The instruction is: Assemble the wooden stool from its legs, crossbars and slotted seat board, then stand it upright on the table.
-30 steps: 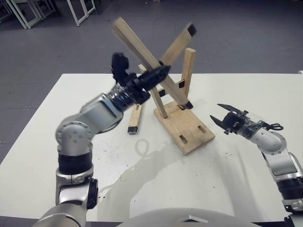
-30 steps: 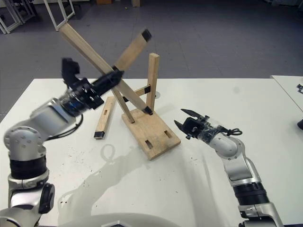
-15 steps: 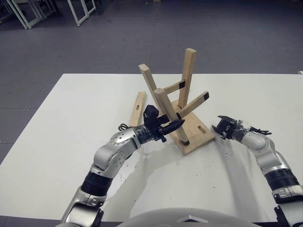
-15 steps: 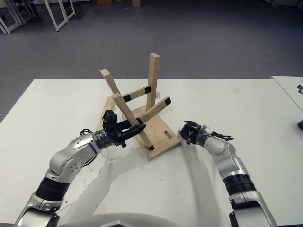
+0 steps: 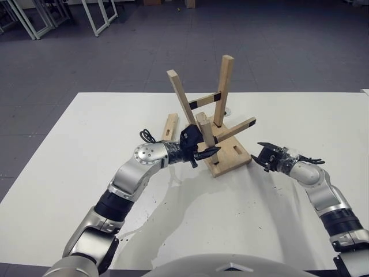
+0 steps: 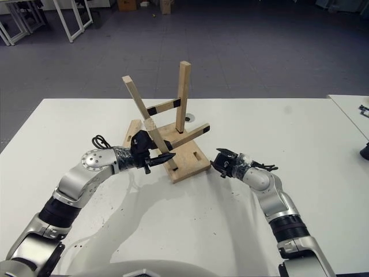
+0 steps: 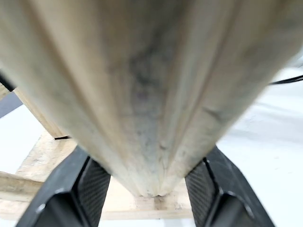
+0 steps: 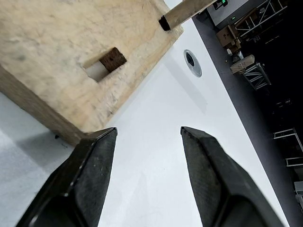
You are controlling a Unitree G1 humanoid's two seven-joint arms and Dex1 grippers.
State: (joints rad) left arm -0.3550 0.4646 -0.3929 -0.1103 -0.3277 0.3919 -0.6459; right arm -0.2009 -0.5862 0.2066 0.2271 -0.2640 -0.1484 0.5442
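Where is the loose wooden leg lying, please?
In the left eye view, the loose wooden leg lies flat on the white table, left of the slotted wooden seat board.

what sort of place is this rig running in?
Probably a lab or workshop hall: a plain white worktable, a bare grey floor stretching behind it, and white metal frames standing at the back.

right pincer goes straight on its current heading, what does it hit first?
Most likely the seat board: its near corner sits just ahead of the open right pincer, off to one finger's side, bare table between the fingers. Depth is unclear; it may only clip the corner.
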